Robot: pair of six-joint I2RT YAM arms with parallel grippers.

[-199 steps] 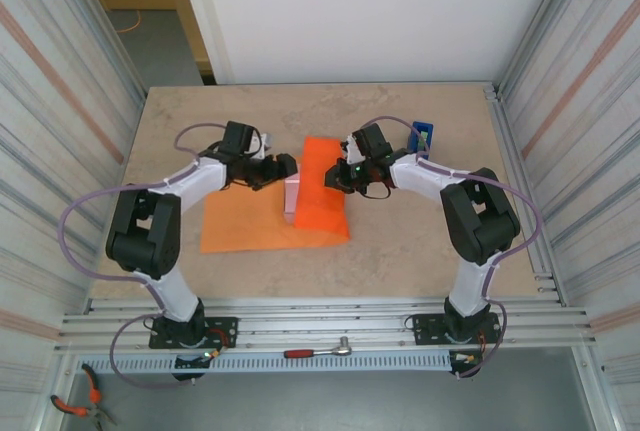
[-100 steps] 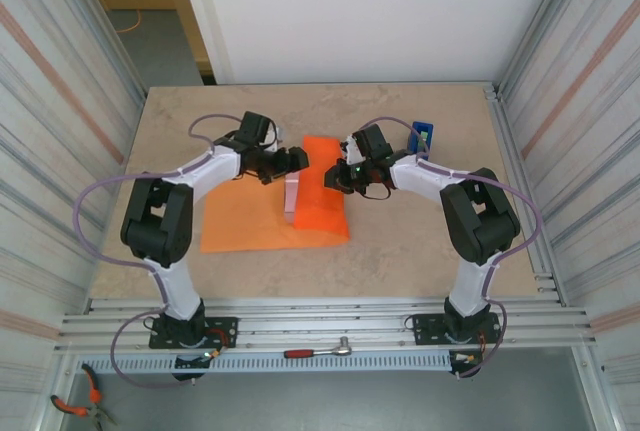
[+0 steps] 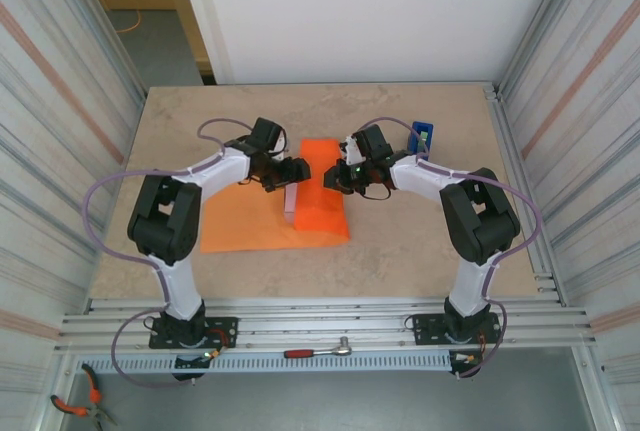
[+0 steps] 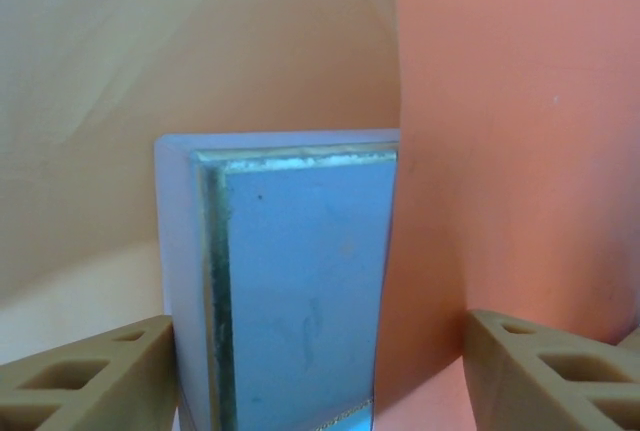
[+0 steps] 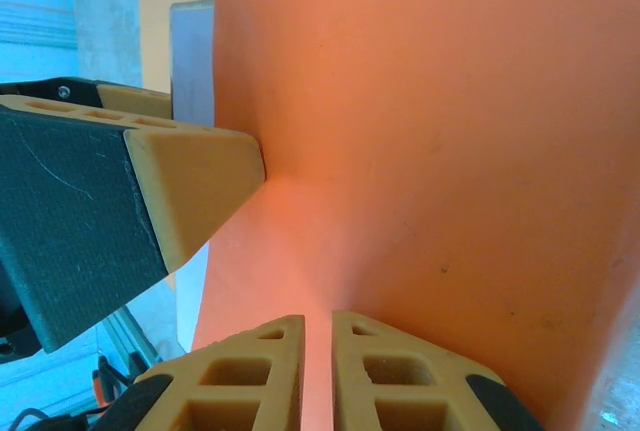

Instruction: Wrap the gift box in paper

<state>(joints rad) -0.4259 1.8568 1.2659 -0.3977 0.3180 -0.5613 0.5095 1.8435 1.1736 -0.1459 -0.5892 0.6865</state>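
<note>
Our right gripper (image 5: 318, 326) is nearly closed over the paper (image 3: 250, 229), whose flap is drawn over the gift box (image 4: 300, 281); the left gripper (image 4: 320, 346) stands wide astride box and flap, mid-table; beige table (image 3: 420, 241); blue tape dispenser (image 3: 424, 135) far right; ribbed metal walls (image 3: 60, 151) on both sides.

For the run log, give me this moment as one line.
left gripper open, facing gift box | right gripper nearly shut over paper | paper draped over box, one side bare
</note>
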